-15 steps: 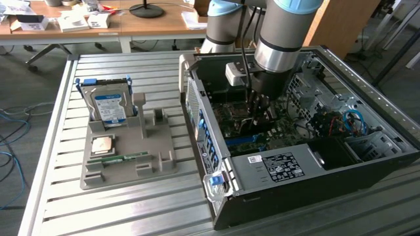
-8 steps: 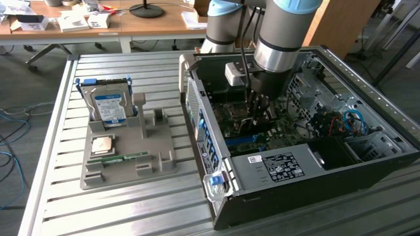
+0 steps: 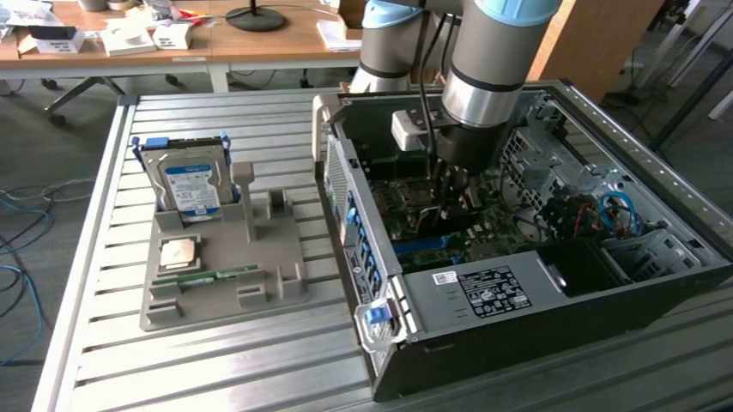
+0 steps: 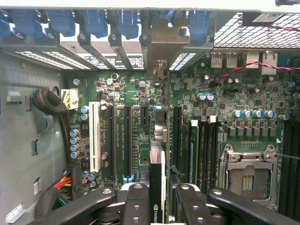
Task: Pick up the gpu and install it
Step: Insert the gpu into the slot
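The gpu (image 4: pixel 157 178) is seen edge-on as a thin dark card with a green logo, standing upright on the green motherboard (image 4: pixel 126 93) between the long black slots. Its silvery bracket (image 4: pixel 161 42) reaches the case's rear wall among the blue slot clips. My gripper (image 4: pixel 158 206) is shut on the card, one black finger (image 4: pixel 137 201) on each side. Whether the card's edge sits fully in a slot I cannot tell. In the exterior view my gripper (image 3: pixel 449 206) reaches straight down inside the open computer case (image 3: pixel 481 300).
A grey parts tray (image 3: pixel 218 292) lies on the slatted table at the exterior view's left, holding a hard drive (image 3: pixel 189 184), a processor (image 3: pixel 178 251) and a memory stick (image 3: pixel 206 276). Inside the case are the processor socket (image 4: pixel 248 173), a cable bundle (image 4: pixel 49 101) and a white slot (image 4: pixel 95 136).
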`<action>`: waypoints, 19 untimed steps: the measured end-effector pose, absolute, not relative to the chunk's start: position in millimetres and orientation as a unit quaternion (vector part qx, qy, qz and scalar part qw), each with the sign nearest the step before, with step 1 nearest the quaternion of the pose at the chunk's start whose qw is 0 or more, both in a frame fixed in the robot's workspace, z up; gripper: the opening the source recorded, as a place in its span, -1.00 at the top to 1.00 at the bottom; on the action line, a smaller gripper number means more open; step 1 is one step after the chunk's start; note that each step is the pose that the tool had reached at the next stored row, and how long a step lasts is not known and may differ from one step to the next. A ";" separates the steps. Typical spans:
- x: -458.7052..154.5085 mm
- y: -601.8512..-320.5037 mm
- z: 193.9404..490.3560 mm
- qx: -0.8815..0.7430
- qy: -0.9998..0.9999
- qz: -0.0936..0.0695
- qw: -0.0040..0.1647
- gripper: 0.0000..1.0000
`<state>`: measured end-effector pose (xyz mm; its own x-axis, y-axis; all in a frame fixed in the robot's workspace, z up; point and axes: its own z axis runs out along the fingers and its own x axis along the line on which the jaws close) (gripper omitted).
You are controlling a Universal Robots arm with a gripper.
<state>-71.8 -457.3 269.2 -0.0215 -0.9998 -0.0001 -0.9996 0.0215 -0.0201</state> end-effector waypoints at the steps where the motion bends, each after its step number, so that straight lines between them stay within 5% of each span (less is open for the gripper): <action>1: -71.8 -457.3 269.2 -0.699 0.715 -0.007 0.007 0.47; 19: -72.4 -457.3 263.6 -0.699 0.715 -0.007 0.007 0.47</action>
<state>-72.4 -457.3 263.6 -0.0218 -0.9998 -0.0003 -0.9996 0.0218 -0.0202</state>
